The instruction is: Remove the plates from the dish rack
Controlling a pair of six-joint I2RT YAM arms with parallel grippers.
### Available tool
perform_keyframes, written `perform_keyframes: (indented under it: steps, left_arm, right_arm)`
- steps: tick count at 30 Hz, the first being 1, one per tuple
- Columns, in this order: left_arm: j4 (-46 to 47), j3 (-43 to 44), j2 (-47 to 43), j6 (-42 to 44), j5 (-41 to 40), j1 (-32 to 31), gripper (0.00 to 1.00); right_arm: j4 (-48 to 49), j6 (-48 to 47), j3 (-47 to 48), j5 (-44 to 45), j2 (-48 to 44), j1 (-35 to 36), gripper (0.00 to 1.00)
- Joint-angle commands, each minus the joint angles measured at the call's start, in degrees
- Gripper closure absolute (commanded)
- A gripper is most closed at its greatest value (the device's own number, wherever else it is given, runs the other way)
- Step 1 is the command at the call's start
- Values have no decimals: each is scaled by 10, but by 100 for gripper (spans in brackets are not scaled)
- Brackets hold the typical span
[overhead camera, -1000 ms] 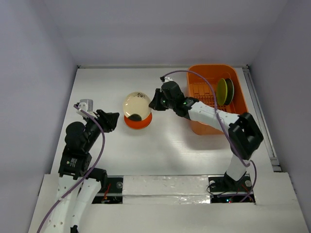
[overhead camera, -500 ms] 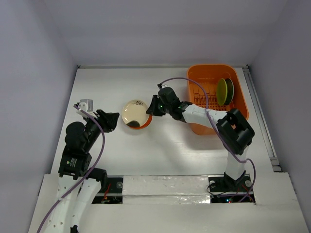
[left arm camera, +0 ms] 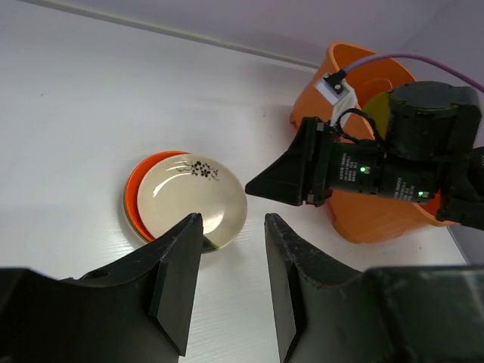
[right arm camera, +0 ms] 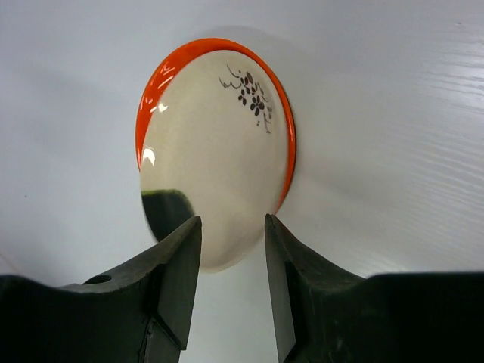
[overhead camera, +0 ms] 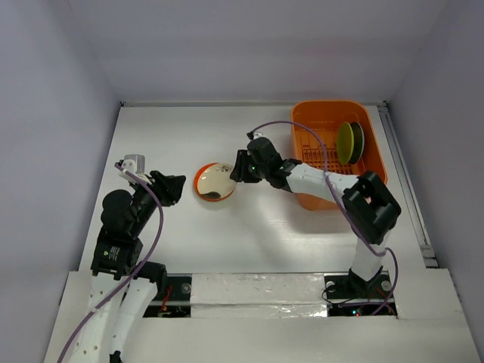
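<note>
White tabletop [overhead camera: 166, 128], pale lilac walls [overhead camera: 249, 45] on three sides. Cream plate [overhead camera: 217, 178] with dark floral sprig lies on orange plate [overhead camera: 201, 181], mid-table. Right gripper [overhead camera: 236, 168] just beside stack, fingers parted, grasping nothing. Left gripper [overhead camera: 178, 187] nearer left edge, parted, empty. Orange dish rack [overhead camera: 318, 110] at far right, yellow-green plate [overhead camera: 345, 142] upright inside.

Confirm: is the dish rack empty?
Not empty. The top view shows a yellow-green plate standing on edge in the dish rack, with a darker plate beside it.
</note>
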Motion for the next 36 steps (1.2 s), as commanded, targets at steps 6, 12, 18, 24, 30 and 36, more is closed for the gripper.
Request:
perform_keyframes:
  steps: [6,12,18,24,30,36]
  left_arm:
    - [21,-4,-4,-3,2,-2,64]
    - [22,-4,-4,-3,5,-2,64]
    - [23,-5,-12,-3,7,-2,65]
    - [22,-5,-13,-3,4,-7,65]
    - [20,-4,-14,-3,3,-13,65]
    - [21,-4,-12,-3,3,-13,65]
  right_arm:
    - [-96,-80,4,150,-138,7,75]
    - [-177,-123,-11,390,-238,-66,100]
    - [-245,-154,-15,520,-255,-202,99]
    - [-226,-199,3,484,-202,-290,64]
    - [-256,-224,69,491,-134,-301,64]
    - [-265,-236,97,481,-98,-326,66]
